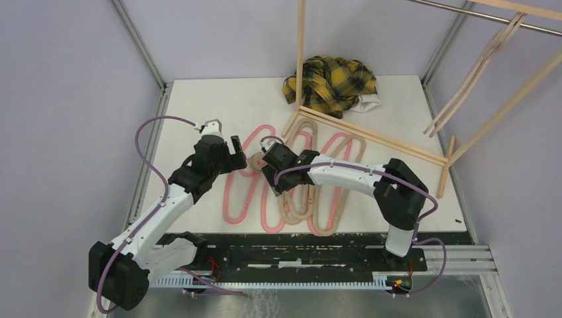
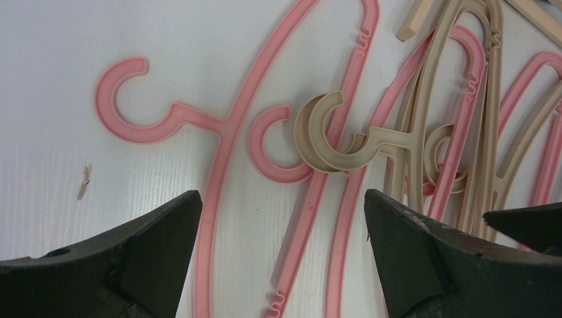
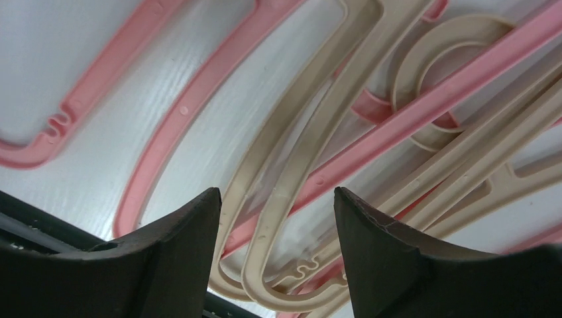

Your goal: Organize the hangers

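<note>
Both pincers stand apart and hold nothing. The left gripper hangs over the white table, whose surface shows fine ribbing and one small brownish mark. Its two matte black fingers are wedge-shaped with rough, slightly chipped edges, and they are spread wide.

Beyond its tips lie the hangers, thin flat plastic loops with smooth, rounded edges and small notches moulded into the shoulders. One pink hook curls into an open C by itself on the bare table. A second pink hook lies partly under a pair of stacked tan hooks. To the right, more pink and tan loops overlap in a loose tangle.

The right gripper hovers low over that tangle, its dark fingers also parted. Between them run two long, narrow tan bands that bend into a rounded end with a wavy notch. A pink bar crosses on a diagonal over a circular tan hook. Whether the fingers touch the plastic cannot be told.

From above, the heap sits mid-table, its far ends against the base of the pale wooden rack frame. One tan hanger hangs tilted from the metal rail. A crumpled yellow-and-black plaid cloth lies at the far edge, behind the frame's upright.
</note>
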`<state>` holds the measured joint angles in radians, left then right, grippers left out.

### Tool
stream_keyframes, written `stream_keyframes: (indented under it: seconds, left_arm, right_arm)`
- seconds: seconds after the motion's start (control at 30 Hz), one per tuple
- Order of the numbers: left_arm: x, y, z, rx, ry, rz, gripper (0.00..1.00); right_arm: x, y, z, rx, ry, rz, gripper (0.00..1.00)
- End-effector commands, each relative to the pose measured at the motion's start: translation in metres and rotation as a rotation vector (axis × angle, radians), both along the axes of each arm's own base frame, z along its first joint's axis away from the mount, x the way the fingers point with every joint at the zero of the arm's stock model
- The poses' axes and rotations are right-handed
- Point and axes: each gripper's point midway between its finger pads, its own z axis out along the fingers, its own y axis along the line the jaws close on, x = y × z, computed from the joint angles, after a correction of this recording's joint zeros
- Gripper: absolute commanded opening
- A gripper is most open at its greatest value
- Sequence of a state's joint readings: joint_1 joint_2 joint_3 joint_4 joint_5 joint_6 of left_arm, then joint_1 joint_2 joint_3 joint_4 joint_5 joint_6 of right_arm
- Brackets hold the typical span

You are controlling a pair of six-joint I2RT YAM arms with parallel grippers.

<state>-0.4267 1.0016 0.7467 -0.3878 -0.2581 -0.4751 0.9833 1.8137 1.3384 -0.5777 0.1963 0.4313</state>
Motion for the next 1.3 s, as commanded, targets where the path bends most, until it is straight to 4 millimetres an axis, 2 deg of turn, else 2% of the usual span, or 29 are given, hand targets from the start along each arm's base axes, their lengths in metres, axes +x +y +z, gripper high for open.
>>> stream_keyframes:
  seconds: [0.0, 0.1, 0.27, 0.37, 0.5, 0.57, 0.67, 0.8, 0.9, 1.0, 1.07, 1.2, 1.27]
  left_arm:
    - [0.007, -0.001, 0.017, -0.024, -0.054, 0.011, 0.99]
    - [0.006, -0.001, 0.015, -0.022, -0.050, 0.010, 0.99]
    - [0.006, -0.002, 0.011, -0.027, -0.043, 0.007, 0.99]
    - [0.006, -0.002, 0.011, -0.028, -0.044, 0.006, 0.99]
    - [0.005, -0.001, 0.012, -0.024, -0.045, 0.007, 0.99]
    - [0.005, -0.001, 0.012, -0.025, -0.046, 0.008, 0.99]
    - [0.006, -0.002, 0.013, -0.030, -0.048, 0.007, 0.99]
    - [0.006, -0.001, 0.016, -0.031, -0.056, 0.012, 0.99]
    - [0.006, 0.000, 0.019, -0.032, -0.065, 0.016, 0.99]
    - [0.006, 0.000, 0.020, -0.035, -0.067, 0.017, 0.99]
    - [0.007, -0.002, 0.020, -0.041, -0.066, 0.013, 0.99]
    - [0.007, -0.004, 0.019, -0.053, -0.066, 0.007, 0.99]
    - [0.006, -0.004, 0.021, -0.056, -0.070, 0.006, 0.99]
  right_arm:
    - [0.001, -0.007, -0.021, -0.015, 0.007, -0.073, 0.71]
    - [0.001, -0.018, -0.031, -0.062, 0.003, -0.097, 0.68]
    - [-0.004, -0.023, -0.044, -0.088, 0.024, -0.097, 0.63]
    - [-0.011, -0.024, -0.058, -0.089, 0.063, -0.094, 0.55]
    - [-0.015, -0.026, -0.061, -0.074, 0.074, -0.109, 0.36]
    - [-0.014, -0.028, -0.054, -0.070, 0.059, -0.117, 0.25]
    - [-0.012, -0.031, -0.032, -0.060, 0.028, -0.121, 0.09]
    - [-0.012, -0.036, 0.012, -0.004, -0.018, -0.132, 0.01]
    - [-0.013, -0.043, 0.047, 0.056, -0.064, -0.148, 0.01]
    - [-0.016, -0.048, 0.070, 0.087, -0.088, -0.145, 0.01]
    - [-0.018, -0.053, 0.076, 0.085, -0.092, -0.145, 0.01]
    - [-0.020, -0.064, 0.073, 0.061, -0.104, -0.169, 0.01]
    - [-0.016, -0.070, 0.080, 0.078, -0.138, -0.217, 0.01]
